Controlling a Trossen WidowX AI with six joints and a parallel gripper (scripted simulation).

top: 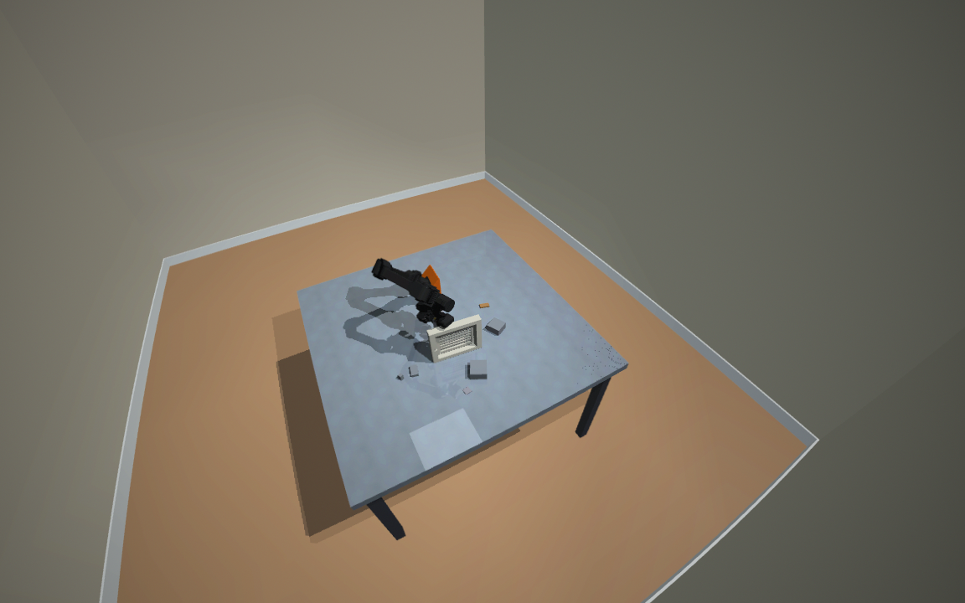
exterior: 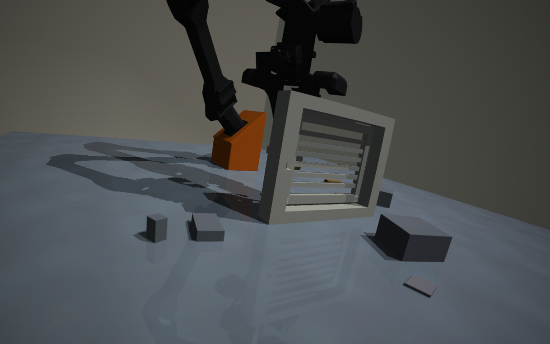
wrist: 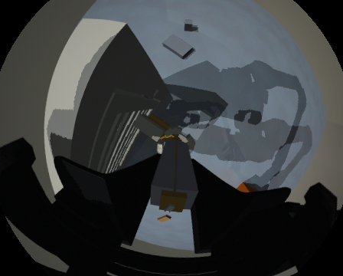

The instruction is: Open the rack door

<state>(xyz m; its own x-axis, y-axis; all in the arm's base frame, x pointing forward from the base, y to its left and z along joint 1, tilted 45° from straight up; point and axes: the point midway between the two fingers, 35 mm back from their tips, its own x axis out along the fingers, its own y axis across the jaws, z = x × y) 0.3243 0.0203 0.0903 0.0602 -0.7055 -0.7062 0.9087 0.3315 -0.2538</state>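
As you look down past your gripper (top: pixel 435 323) (exterior: pixel 287 91) (wrist: pixel 169 153) in the wrist view, its two black fingers close in from seven and five o'clock on a dark upright handle (wrist: pixel 174 169), held between them at the centre. The handle appears to stand on the arm's side of the pale frame (top: pixel 433 344) (exterior: pixel 273 171) (wrist: pixel 66 77), which fills the space from eight to eleven o'clock in that view. You seem to be at the turning step; how far the door has swung is hard to tell. Should your wrist turn faster than the handle follows, the pads could slip and leave the latch partly turned. Pulling before the quarter turn is done could drag or tip the frame, and a wide gripper body so near its top edge could knock it. Within the frame, the exterior view shows a stack of pale horizontal slats (exterior: pixel 323 184), with no item seen resting on them. Farther off in the wrist view, a flat grey block (wrist: pixel 178 46) lies at twelve o'clock, a smaller one (wrist: pixel 188 25) beyond it, and the arm's orange base (top: pixel 432 278) (exterior: pixel 242 149) (wrist: pixel 245 187) peeks out at four.
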